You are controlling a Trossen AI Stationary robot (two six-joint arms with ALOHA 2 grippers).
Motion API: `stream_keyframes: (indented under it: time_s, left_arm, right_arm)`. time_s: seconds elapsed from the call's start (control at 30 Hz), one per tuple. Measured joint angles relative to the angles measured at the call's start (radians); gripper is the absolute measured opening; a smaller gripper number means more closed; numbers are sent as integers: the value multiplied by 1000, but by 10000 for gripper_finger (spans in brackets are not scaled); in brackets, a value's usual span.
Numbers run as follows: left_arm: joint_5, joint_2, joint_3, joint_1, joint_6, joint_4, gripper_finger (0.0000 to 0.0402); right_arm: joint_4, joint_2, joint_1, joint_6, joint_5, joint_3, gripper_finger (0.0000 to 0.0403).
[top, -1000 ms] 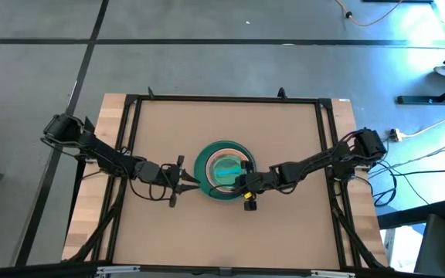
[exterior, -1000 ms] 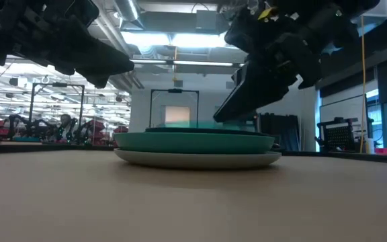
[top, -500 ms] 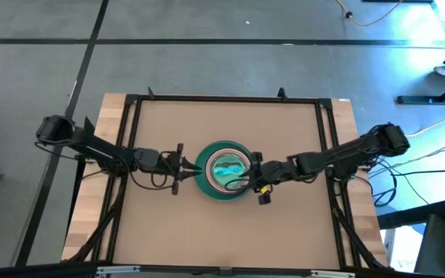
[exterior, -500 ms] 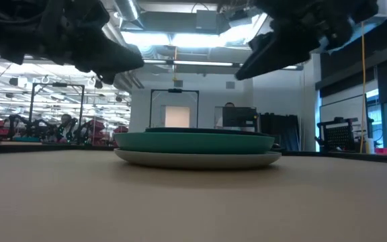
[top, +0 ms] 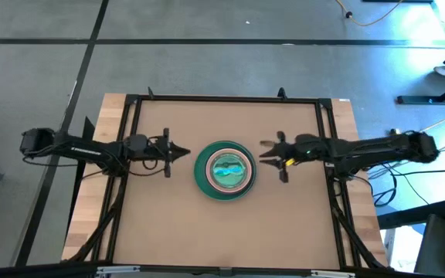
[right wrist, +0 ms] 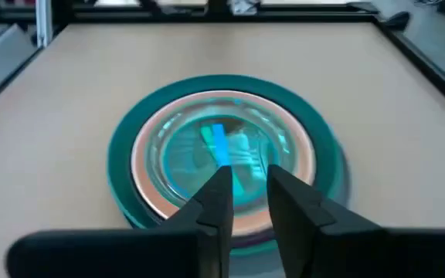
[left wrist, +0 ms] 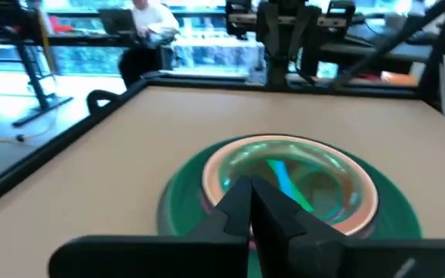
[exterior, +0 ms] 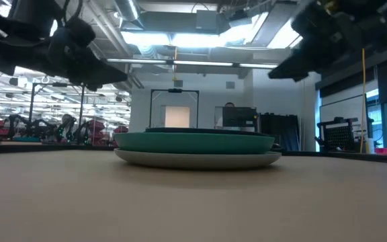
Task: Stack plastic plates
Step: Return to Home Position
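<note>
Piled in one stack at mid-worktop: plastic plates, small translucent ones on top. Left of the stack, apart from it, left end effector pinched closed, empty. Right of the stack, right end effector narrowly parted, empty.

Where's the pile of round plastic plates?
High view: the pile of round plastic plates is centred on the brown table, between the left jaws and the right jaws.
</note>
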Motion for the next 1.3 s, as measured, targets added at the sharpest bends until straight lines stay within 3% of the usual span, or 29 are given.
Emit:
stream_keyframes:
  time_s: [0.2,0.4,0.63,0.93,1.07,1.3]
  left_arm:
    - [10,-124,-61,63,-26,2,1]
    - [41,-193,-115,100,-54,3,1]
    - [24,-247,-125,107,-63,-45,1]
    - [37,-317,-125,106,-63,-110,1]
    - [45,-353,-125,105,-75,-146,1]
    - [43,-408,-125,105,-77,-208,1]
  right_arm:
    - [27,-209,-132,46,-101,-134,39]
    - [29,-419,-213,91,-110,-232,3]
    - [-7,-661,-224,147,18,-332,7]
    - [-257,-974,-224,184,40,-361,5]
    - [-275,-977,-224,186,38,-362,5]
    - [-97,-964,-224,190,37,-450,5]
